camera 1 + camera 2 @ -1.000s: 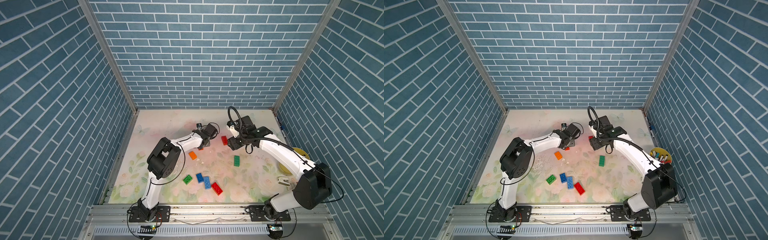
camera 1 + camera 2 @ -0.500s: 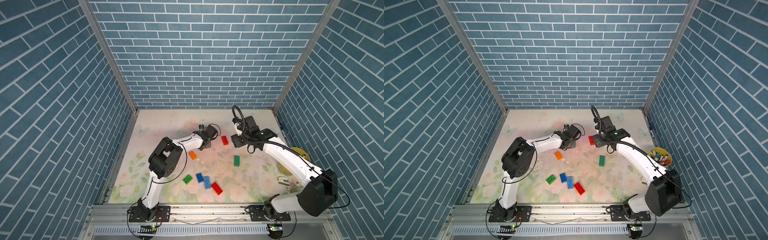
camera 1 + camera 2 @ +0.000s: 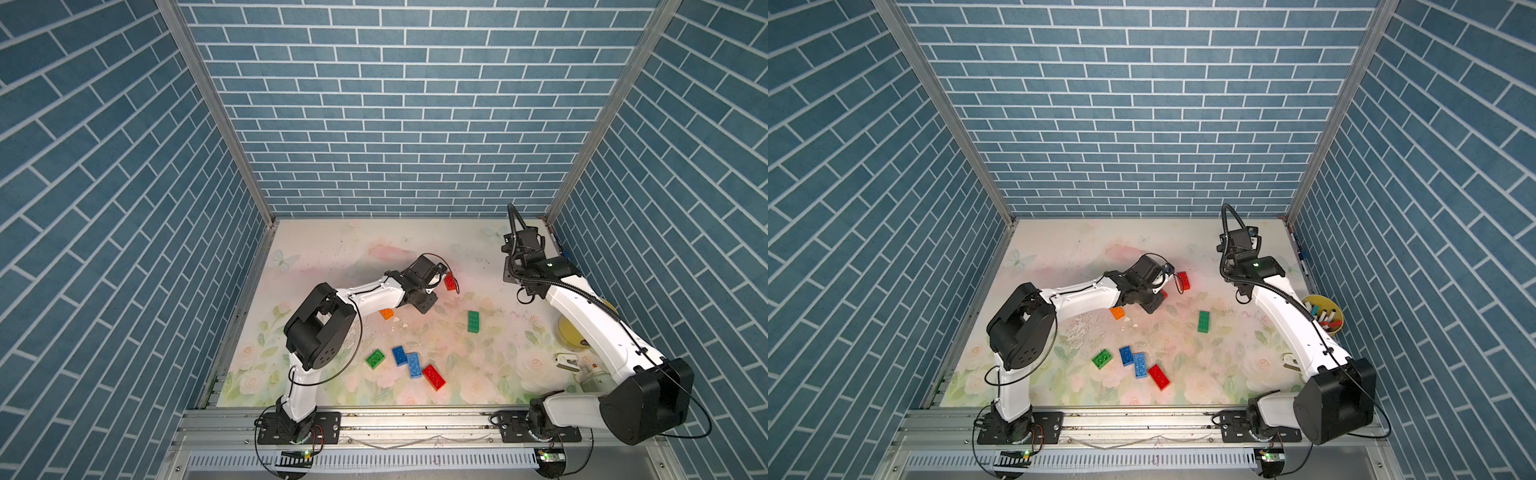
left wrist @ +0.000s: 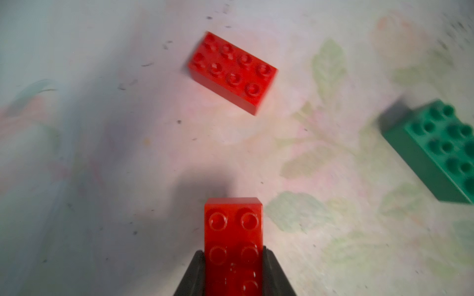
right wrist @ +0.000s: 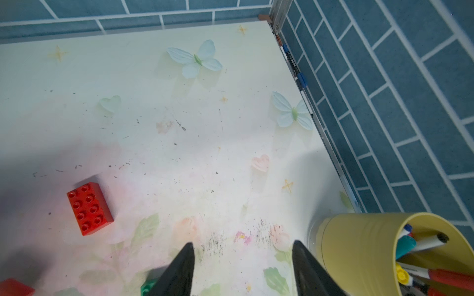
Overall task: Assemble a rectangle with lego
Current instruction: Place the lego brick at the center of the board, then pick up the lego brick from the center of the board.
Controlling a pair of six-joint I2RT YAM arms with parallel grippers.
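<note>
The left gripper (image 4: pixel 233 252), with black tapered jaws, pinches a glossy red studded brick (image 4: pixel 233 225) by its long sides over the matte floral-print worktop (image 4: pixel 102 153). Just beyond it a second red brick (image 4: pixel 232 71) lies flat, studs up; further right sits a green brick (image 4: pixel 441 151), rectangular and studded too. The right gripper (image 5: pixel 242 246) hangs empty, its pointed jaws spread, near a round yellow cup (image 5: pixel 359 246) holding marker pens (image 5: pixel 425 241).
</note>
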